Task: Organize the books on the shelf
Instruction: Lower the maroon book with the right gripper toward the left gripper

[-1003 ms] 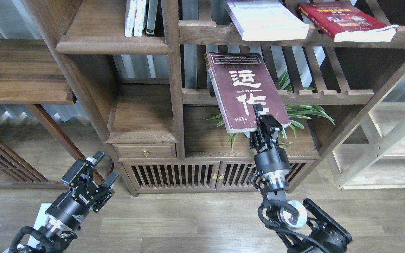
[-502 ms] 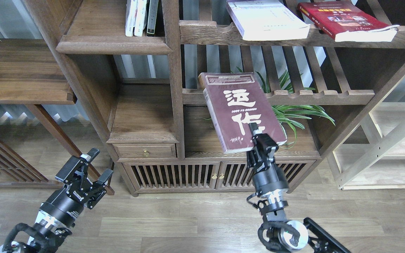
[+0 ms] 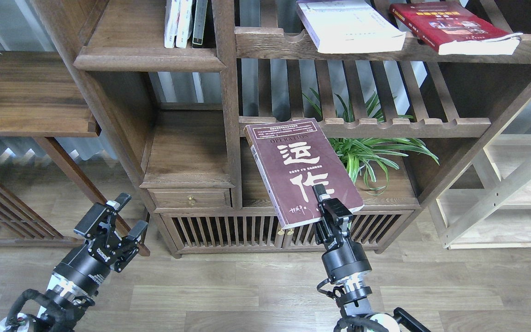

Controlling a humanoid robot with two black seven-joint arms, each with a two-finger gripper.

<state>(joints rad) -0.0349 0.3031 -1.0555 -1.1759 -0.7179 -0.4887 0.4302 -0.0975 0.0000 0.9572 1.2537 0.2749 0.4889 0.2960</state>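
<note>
since the earlier frames the maroon book (image 3: 300,168) has come down and to the left, its top edge still overlapping the slatted shelf's front rail in the view, and now hangs in front of the cabinet's lower compartment and the top of its slatted doors (image 3: 228,230). the spider plant (image 3: 369,154) it was covering is now mostly in view to its right. the right gripper (image 3: 325,203) has dropped with it and sits lower in the view.

that right gripper pinches the book at its near bottom edge, one finger lying on the cover over the right part of the lower big white character, the book fanning up and away from it, tilted with its spine to the left. it touches no shelf.

the left gripper (image 3: 115,219) hovers low at the left over the floor, its fingers spread apart and holding nothing, about where it was half a second ago.

the white book (image 3: 351,27) and the red book (image 3: 452,27) lie flat on the top slatted shelf, unmoved. the solid shelf (image 3: 148,57) at upper left holds only thin upright books (image 3: 185,23).
</note>
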